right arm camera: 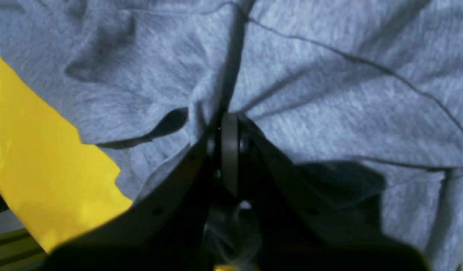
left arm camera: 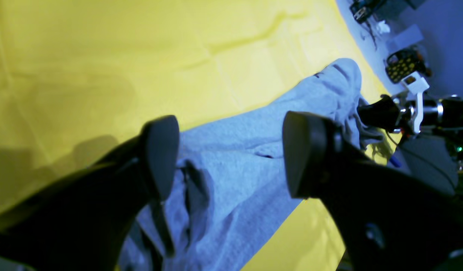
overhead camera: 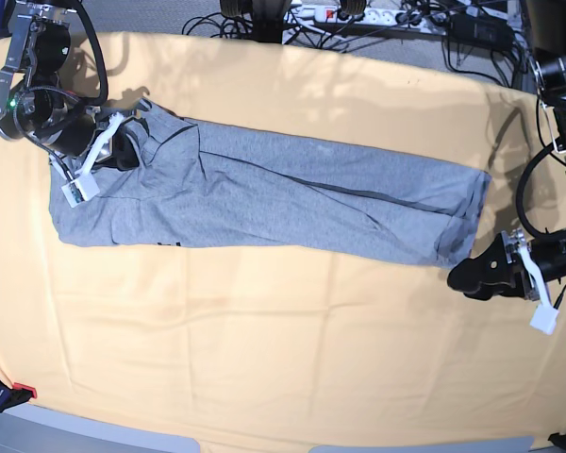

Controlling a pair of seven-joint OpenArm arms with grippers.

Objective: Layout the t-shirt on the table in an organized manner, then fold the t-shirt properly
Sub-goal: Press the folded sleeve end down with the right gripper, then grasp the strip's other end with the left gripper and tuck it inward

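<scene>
T-shirt: the heather-grey t-shirt (overhead camera: pixel 264 203) lies stretched out as a long, narrow band across the upper half of the tabletop, running from the base view's left side to its right, slightly slanted downward toward the right.
T-shirt surface: wrinkled, with long creases and a dark seam line along its length; a trace of dark lettering (overhead camera: pixel 170 244) peeks out at its lower edge near the left end.
Tabletop: a wide surface covered in pale yellow-orange cloth (overhead camera: pixel 283 340) with faint crease lines, much of it bare below the shirt.
Right tool: the right tool (right arm camera: pixel 227 124) sits at the shirt's end on the base view's left, its jaws pressed together on a bunched pinch of grey fabric; folds radiate outward from the pinch in the right wrist view.
Left tool: the left tool (left arm camera: pixel 231 154) hangs at the shirt's other end, on the base view's right, with its two dark fingers (left arm camera: pixel 161 150) spread wide apart and nothing between them; the grey cloth lies below the gap.
Left tool position: in the base view it is just beside the shirt's right end, at the lower corner; it does not touch the cloth.
Background: cables and a power strip (overhead camera: pixel 358 14) lie beyond the far edge of the tabletop.
</scene>
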